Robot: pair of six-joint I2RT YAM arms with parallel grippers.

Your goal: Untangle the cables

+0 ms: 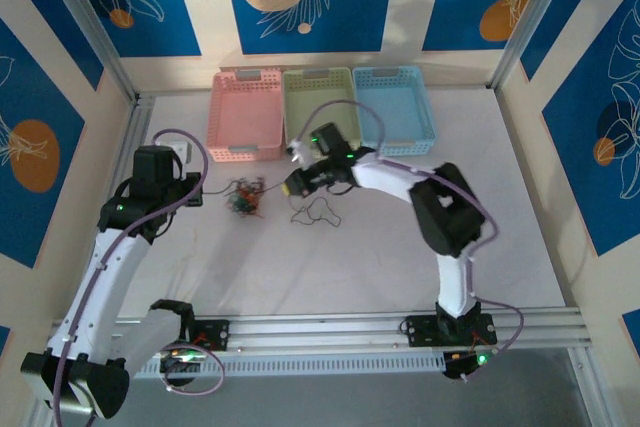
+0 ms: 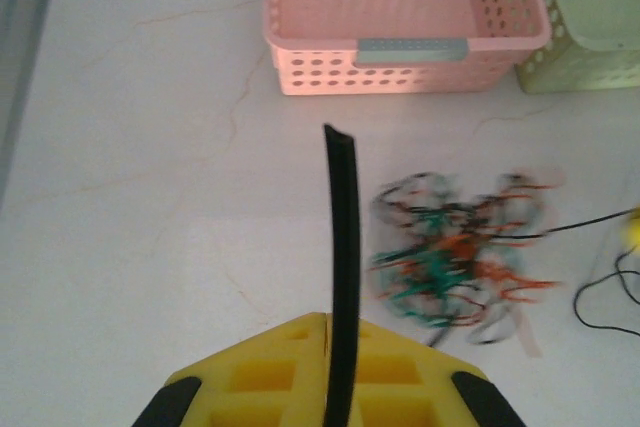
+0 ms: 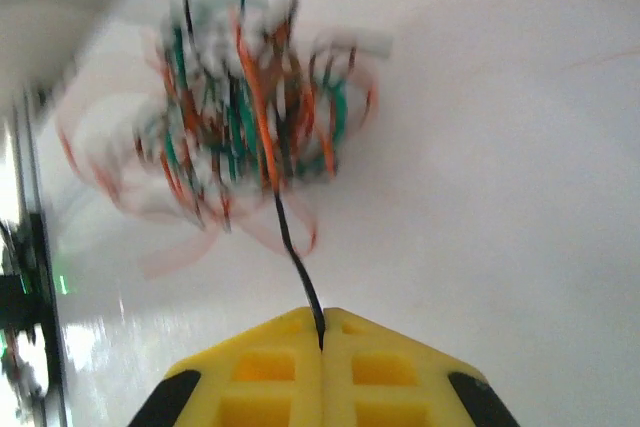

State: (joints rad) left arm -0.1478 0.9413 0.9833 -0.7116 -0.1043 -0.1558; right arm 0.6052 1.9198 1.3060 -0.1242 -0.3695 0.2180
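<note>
The right gripper point(image 3: 322, 332) was clenched, its two yellow fingers pressed flat together on one thin black wire point(image 3: 295, 252). That wire ran taut from the fingertips into a single small tangle of thin black, green and red-orange wires point(image 3: 250, 117), which was blurred in the right wrist view. From the top camera the right gripper point(image 1: 293, 185) sat just right of the tangle point(image 1: 245, 199), in the middle of the white table point(image 1: 400, 267).

The left gripper point(image 2: 328, 319) was also closed. A thick black strip point(image 2: 341, 247) stood up out of the seam between its two yellow fingers. That strip was one of the cables. In the left wrist view the tangle point(image 2: 455, 257) lay on the table just right of this strip. In the top view the left gripper point(image 1: 195, 192) hung left of the tangle.

One loose loop of black wire point(image 1: 315, 212) lay on the table to the right of the tangle, below the right gripper. Whether it joined the gripped wire was unclear.

Beyond the tangle, three perforated plastic baskets stood side by side at the far edge. They were one pink basket point(image 1: 247, 152), one pale green basket point(image 1: 318, 77) and one light blue basket point(image 1: 393, 147).
</note>
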